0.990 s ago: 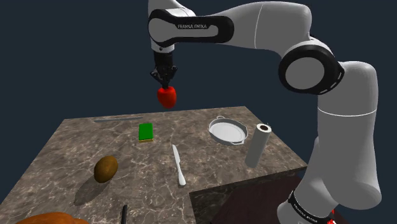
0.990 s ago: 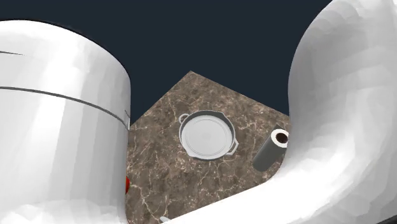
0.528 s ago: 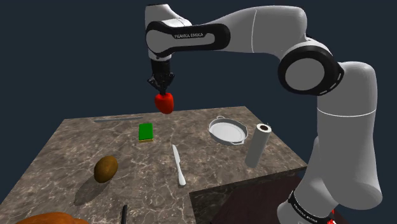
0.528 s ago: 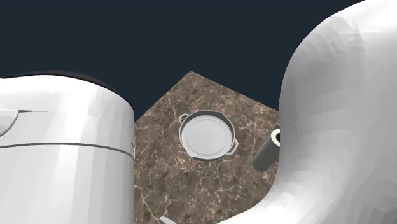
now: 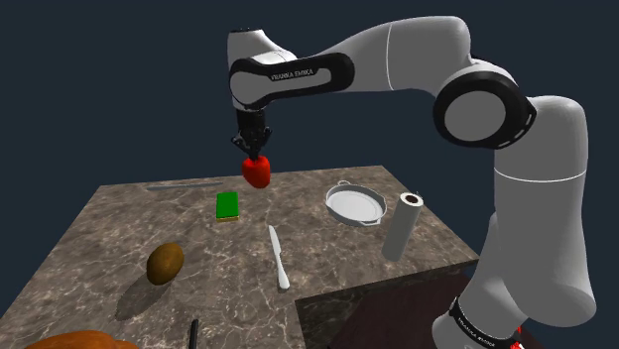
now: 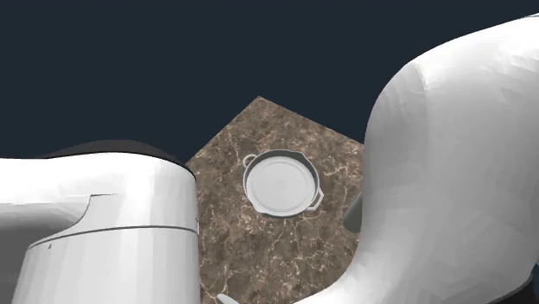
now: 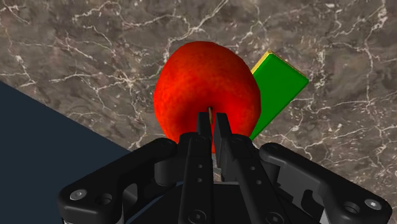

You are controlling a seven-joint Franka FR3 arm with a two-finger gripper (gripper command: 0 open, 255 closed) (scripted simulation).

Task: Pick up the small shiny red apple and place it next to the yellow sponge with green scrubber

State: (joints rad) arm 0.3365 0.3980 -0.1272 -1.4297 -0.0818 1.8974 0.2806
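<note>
- Hand (image 5: 256, 151): we find its 2 fingers drawn close together and pinching the red apple (image 5: 257, 172) at its crown. In the wrist view a thin stalk shows in the narrow gap between them. We judge the grip is taken from above so that the fruit hangs below the hand, ready to be set straight down.
- Apple: it is held in the air, clear of the counter (image 5: 119, 238), over the counter's far part. It touches nothing but the fingers.
- Sponge (image 5: 229, 206): it lies flat on the counter, green face up, with a thin yellow edge showing. In the shoulder view it sits below the apple and slightly to the left. In the wrist view its green face shows just past the fruit, so we judge the carry is nearly over the target.
- Surroundings: a grey pan (image 5: 355, 204), a knife (image 5: 278, 256) and an upright roll (image 5: 405, 226) stand well apart from the sponge, on the shoulder view's right. Bare counter lies on the sponge's sides.
- Risk: the pinch covers little of the fruit. We judge a swing or slip possible during lowering.
</note>
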